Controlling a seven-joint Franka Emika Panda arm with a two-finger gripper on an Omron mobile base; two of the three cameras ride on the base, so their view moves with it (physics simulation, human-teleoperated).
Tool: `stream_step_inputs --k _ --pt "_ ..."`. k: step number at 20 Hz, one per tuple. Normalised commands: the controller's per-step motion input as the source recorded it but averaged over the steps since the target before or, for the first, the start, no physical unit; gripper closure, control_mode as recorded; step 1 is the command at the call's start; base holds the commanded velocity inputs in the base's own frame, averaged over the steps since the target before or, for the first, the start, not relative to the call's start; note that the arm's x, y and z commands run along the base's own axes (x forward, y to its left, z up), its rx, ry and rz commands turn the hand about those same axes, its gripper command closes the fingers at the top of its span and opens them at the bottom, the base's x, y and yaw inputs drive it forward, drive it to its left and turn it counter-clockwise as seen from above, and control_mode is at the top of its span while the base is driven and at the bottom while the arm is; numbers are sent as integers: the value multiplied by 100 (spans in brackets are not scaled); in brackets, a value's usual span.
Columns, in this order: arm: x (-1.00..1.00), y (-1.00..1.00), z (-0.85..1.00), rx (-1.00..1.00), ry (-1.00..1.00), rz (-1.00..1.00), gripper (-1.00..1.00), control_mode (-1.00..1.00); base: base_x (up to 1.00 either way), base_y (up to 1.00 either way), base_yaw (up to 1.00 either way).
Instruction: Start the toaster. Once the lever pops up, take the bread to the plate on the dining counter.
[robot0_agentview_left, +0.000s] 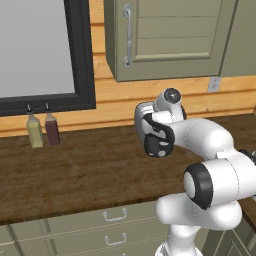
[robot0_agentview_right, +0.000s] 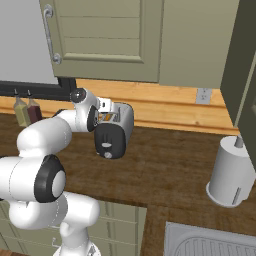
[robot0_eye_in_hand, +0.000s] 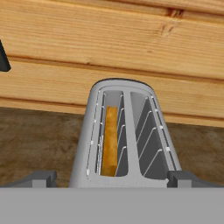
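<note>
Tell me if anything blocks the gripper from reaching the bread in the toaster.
Nothing visible does. The open gripper hangs above the toaster, and the bread stands in one slot with open air over it.

Left base view puts you behind the arm's left shoulder, facing forward and down over the dark brown wood-grain countertop (robot0_agentview_left: 75, 170). Right base view mirrors that from behind-right. You see the small rounded silver-grey toaster (robot0_agentview_right: 116, 130) in both, mid-distance. Hand view sits very near, looking down into the toaster's slots toward the light horizontal plank wall (robot0_eye_in_hand: 109, 39).
</note>
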Motion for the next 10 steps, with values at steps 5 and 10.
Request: stream_step_inputs --k 5,10 --pt "0 0 0 0 0 0 -100 -100 0 0 0" --pt "0 0 0 0 0 0 -100 -100 0 0 0"
